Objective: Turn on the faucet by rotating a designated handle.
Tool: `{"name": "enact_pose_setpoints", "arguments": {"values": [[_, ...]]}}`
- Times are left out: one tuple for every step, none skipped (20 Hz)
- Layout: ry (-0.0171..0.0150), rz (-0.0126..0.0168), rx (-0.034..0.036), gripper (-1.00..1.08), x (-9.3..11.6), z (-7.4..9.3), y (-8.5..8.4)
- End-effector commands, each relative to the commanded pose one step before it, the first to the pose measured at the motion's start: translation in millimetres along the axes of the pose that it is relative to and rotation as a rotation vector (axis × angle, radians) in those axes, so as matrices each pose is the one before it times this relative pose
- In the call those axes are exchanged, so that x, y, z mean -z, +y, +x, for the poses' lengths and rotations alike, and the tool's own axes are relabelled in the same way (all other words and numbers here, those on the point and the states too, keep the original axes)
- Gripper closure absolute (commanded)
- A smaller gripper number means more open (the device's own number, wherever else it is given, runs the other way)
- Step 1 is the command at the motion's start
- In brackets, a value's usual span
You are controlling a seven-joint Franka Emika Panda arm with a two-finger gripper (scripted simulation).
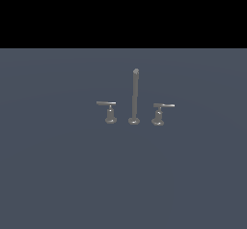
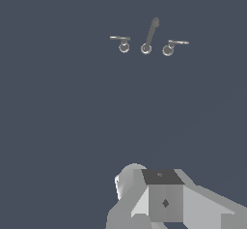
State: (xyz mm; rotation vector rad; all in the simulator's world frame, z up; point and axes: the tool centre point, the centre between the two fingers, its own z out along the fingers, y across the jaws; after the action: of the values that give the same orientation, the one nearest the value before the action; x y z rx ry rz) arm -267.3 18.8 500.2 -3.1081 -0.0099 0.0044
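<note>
The faucet (image 1: 134,97) stands on the grey-blue floor as three small grey metal pieces. A tall thin spout post rises in the middle, with a short lever on each side. The handle (image 1: 109,108) is the lever on the exterior view's left, a thin flat bar on a slim stem with a small round base. In the wrist view the faucet (image 2: 149,35) is small and far off, seen from above, and the handle (image 2: 121,41) is there too. No gripper fingers show in either view.
The twin lever (image 1: 159,112) with the stouter flared base stands on the exterior view's right of the post; the wrist view shows this twin lever (image 2: 172,45) too. A blocky grey and white part of the arm (image 2: 161,199) fills the wrist view's edge.
</note>
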Motion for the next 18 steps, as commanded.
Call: {"name": "enact_pose_setpoints", "arguments": {"values": [[0.0, 0.0, 0.0, 1.08, 0.0, 0.0, 0.01], [0.00002, -0.00003, -0.00069, 1.08, -0.13, 0.06, -0.07], [0.00002, -0.00001, -0.00154, 1.08, -0.41, 0.19, -0.34], [0.00004, -0.00002, -0.00267, 1.08, -0.68, 0.32, -0.54], [0.00005, -0.00003, -0.00378, 1.08, -0.96, 0.45, -0.74], [0.00007, -0.00004, -0.00488, 1.08, -1.23, 0.58, -0.95], [0.00008, -0.00005, -0.00602, 1.08, -1.51, 0.71, -1.14], [0.0001, -0.00006, -0.00707, 1.08, -1.78, 0.84, -1.37], [0.00012, -0.00007, -0.0082, 1.08, -2.06, 0.97, -1.57], [0.00013, -0.00008, -0.00929, 1.08, -2.33, 1.1, -1.79], [0.00015, -0.00009, -0.01038, 1.08, -2.61, 1.24, -2.0], [0.00016, -0.0001, -0.01151, 1.08, -2.89, 1.37, -2.21], [0.00018, -0.0001, -0.0126, 1.08, -3.17, 1.5, -2.43], [0.0002, -0.00011, -0.01374, 1.08, -3.45, 1.64, -2.64], [0.00022, -0.00012, -0.01484, 1.08, -3.74, 1.78, -2.87], [0.00023, -0.00012, -0.01598, 1.08, -4.02, 1.92, -3.09], [0.00025, -0.00013, -0.01711, 1.08, -4.31, 2.06, -3.31], [0.00027, -0.00013, -0.01825, 1.08, -4.6, 2.2, -3.53]]}}
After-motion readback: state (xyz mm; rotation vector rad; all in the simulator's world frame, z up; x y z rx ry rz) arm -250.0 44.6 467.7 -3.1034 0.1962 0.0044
